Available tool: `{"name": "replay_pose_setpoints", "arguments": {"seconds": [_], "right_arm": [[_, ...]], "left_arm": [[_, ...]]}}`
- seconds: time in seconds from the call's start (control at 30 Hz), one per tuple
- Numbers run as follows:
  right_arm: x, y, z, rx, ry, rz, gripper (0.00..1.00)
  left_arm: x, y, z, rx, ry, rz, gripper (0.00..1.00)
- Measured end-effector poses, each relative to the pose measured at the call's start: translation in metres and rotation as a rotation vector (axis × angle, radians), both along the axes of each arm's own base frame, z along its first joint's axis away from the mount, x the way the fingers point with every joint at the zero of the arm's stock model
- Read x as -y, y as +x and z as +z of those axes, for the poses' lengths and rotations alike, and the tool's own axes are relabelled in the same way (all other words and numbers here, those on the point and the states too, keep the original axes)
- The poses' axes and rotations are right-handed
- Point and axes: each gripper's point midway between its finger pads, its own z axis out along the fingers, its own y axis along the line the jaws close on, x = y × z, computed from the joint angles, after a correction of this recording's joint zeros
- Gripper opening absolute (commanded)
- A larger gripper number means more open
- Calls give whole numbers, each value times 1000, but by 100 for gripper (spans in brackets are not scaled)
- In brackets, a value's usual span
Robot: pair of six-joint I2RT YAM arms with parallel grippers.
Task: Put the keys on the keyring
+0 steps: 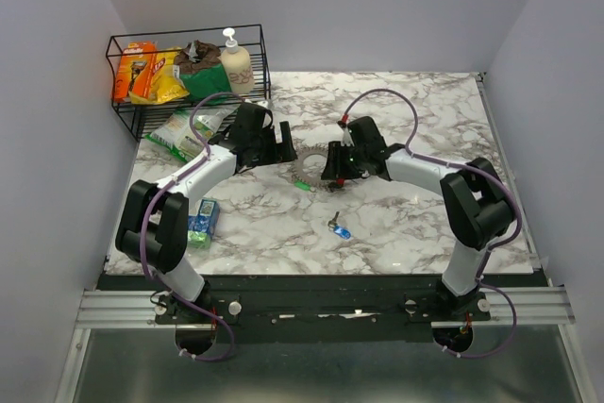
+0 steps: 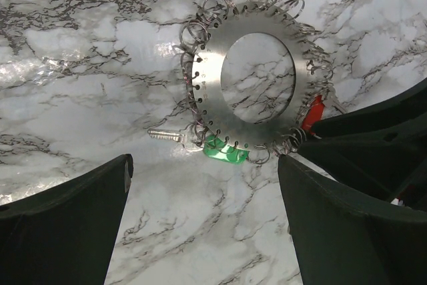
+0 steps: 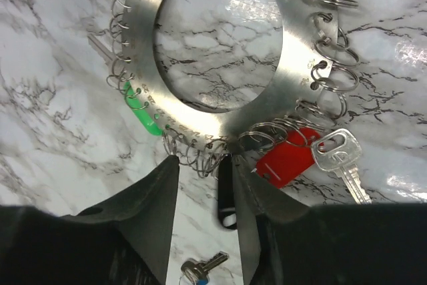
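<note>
**Steel disc on marble, a gripper at either side**

Brushed silvery metal makes up the keyring [image 2: 212, 78]. It is a flat disc with a round open centre, and its rim is drilled with small holes, most of them threaded with a wire split ring. It lies flat near the middle of the table [image 1: 415, 120], between the two grippers.

The green key [image 2: 223, 151] hangs at the rim with its silvery blade flat on the marble, pointing outward. The red key [image 3: 287, 161] and a plain silver key [image 3: 337, 155] lie side by side at another part of the rim. The slim black key [image 3: 227, 195] sits in the narrow gap of the right gripper [image 3: 207, 171]. It lies against one finger, with marble showing on its other side, so those fingers stand slightly apart. The left gripper [image 2: 205, 165] is spread wide and holds nothing. The blue key [image 1: 341, 230] lies alone, nearer the arm bases.

The table is glossy white marble with grey veins, and the walls are pale lilac. A black wire basket [image 1: 184, 33] in the far-left corner holds an orange packet [image 1: 132, 68], a yellow packet [image 1: 168, 84] and a pump bottle [image 1: 236, 65]. A green-and-white bag [image 1: 179, 134] lies just in front of the basket. A blue packet [image 1: 201, 222] lies beside the left arm.
</note>
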Motion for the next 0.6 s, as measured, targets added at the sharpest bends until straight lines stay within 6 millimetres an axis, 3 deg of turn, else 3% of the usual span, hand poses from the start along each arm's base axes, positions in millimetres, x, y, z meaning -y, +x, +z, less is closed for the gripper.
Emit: {"name": "replay_pose_setpoints", "arguments": {"seconds": [0.3,0.43,0.6], "right_arm": [[4,21,27,97,-39,-31,56],[-5,43,47,153,-33,-33,54],[-19,73,54,185,-48,-26,18]], "left_arm": [[4,-2,-4,-14,-3,-10,99],[14,-5,-15,-48,5,-30,99],[33,-9,-26,-84,15,-65,99]]}}
